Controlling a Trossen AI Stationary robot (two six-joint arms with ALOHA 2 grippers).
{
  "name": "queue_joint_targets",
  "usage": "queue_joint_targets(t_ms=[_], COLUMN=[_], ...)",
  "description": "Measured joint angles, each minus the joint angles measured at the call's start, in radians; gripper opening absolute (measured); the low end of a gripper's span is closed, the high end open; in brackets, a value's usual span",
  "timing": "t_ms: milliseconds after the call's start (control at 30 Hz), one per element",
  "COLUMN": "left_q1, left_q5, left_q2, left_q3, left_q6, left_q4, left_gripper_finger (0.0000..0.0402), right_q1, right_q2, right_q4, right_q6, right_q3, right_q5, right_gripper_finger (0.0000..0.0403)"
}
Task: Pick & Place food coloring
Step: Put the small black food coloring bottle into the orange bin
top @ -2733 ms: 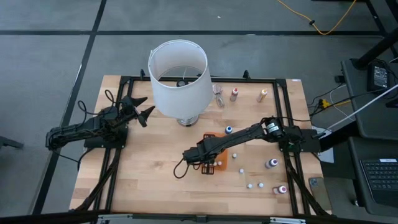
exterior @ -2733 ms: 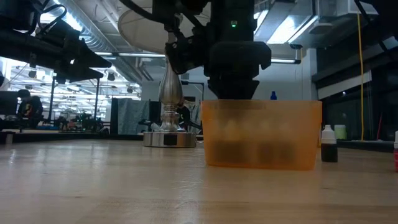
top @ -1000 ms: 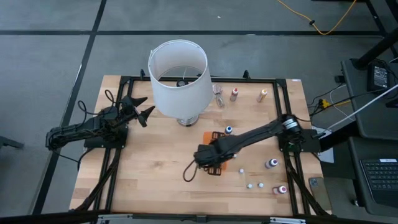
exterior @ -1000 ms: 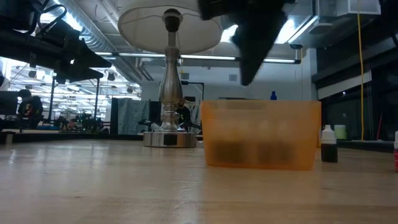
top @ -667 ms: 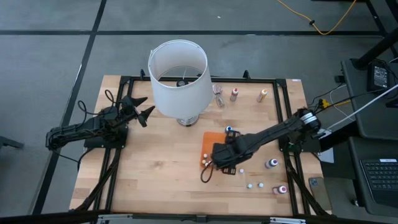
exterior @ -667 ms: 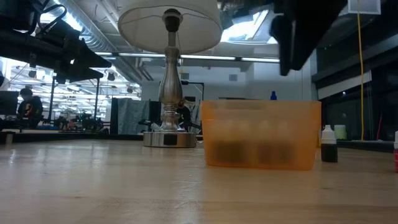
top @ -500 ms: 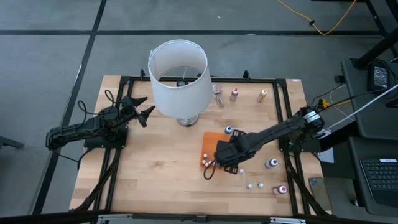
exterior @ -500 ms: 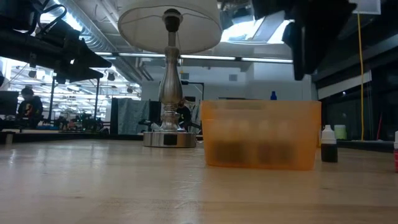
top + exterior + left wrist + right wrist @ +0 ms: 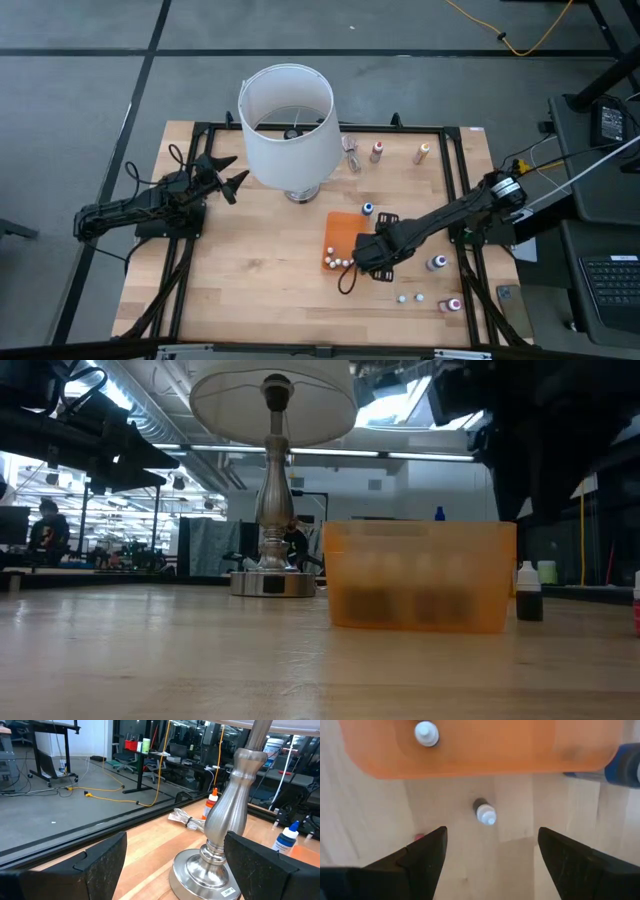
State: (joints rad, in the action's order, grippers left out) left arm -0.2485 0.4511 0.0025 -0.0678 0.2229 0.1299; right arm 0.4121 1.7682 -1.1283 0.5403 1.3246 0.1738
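**Right gripper (image 9: 368, 260): fingers apart, holding nothing, set above a loose bottle**

Hangs over the table just beside the orange tray (image 9: 341, 232), at its edge nearest the right arm's base. Points straight down, with both fingers (image 9: 420, 857) spread wide and nothing between them. Frames one small white-capped bottle (image 9: 485, 813) in the right wrist view, standing on the bare wood just outside the tray wall (image 9: 520, 755), centred in the gap and clear of either finger.

Step in hand, by judgement: approach for the next pick. Counts as placed: a few white-capped bottles (image 9: 333, 263) inside the tray, near one end. Counts as outstanding: three more tiny bottles (image 9: 402, 298) on the wood near the front edge, two larger coloured ones (image 9: 437, 263) towards the right arm's base, a blue one (image 9: 367, 209) touching or just beside the tray's far side, and two more (image 9: 377, 150) near the far edge to the right of the white lampshade (image 9: 286, 120).

Next move calls for:
- Descend straight over the framed bottle, keeping the cap centred.
- Hold the nearer finger clear of the tray wall; expect the tray to shift if nudged.
- Close gently; expect so small and light a bottle to tip or slide if struck off-centre.
- Lift, carry over the wall, release into the tray.

Left gripper (image 9: 238, 170): waits with fingers apart at the left side, near the lamp base (image 9: 215, 865).
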Motion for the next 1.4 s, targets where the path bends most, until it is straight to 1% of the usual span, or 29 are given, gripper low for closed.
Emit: queue_joint_targets(t_ms=[300,800,1133,1233,1400], left_q1=[0.0,0.0,0.0,0.0,0.0], left_q5=[0.0,0.0,0.0,0.0,0.0], left_q2=[0.0,0.0,0.0,0.0,0.0], left_q3=[0.0,0.0,0.0,0.0,0.0], left_q6=[0.0,0.0,0.0,0.0,0.0], left_q4=[0.0,0.0,0.0,0.0,0.0], left_gripper_finger=[0.0322,0.0322,0.0322,0.0322,0.0322], right_q1=[-0.001,-0.013,-0.036,-0.039,-0.045], right_q2=[-0.018,-0.018,-0.018,-0.018,-0.018], right_q4=[0.095,0.232,0.252,0.257,0.258], right_q6=[-0.072,-0.117,-0.134,-0.143,-0.147], right_q3=[-0.095,-0.209,-0.217,-0.217,-0.217], right_q5=[0.012,0.017,0.019,0.02,0.009], right_gripper_finger=[0.0312,0.0312,0.0311,0.0297,0.0245])
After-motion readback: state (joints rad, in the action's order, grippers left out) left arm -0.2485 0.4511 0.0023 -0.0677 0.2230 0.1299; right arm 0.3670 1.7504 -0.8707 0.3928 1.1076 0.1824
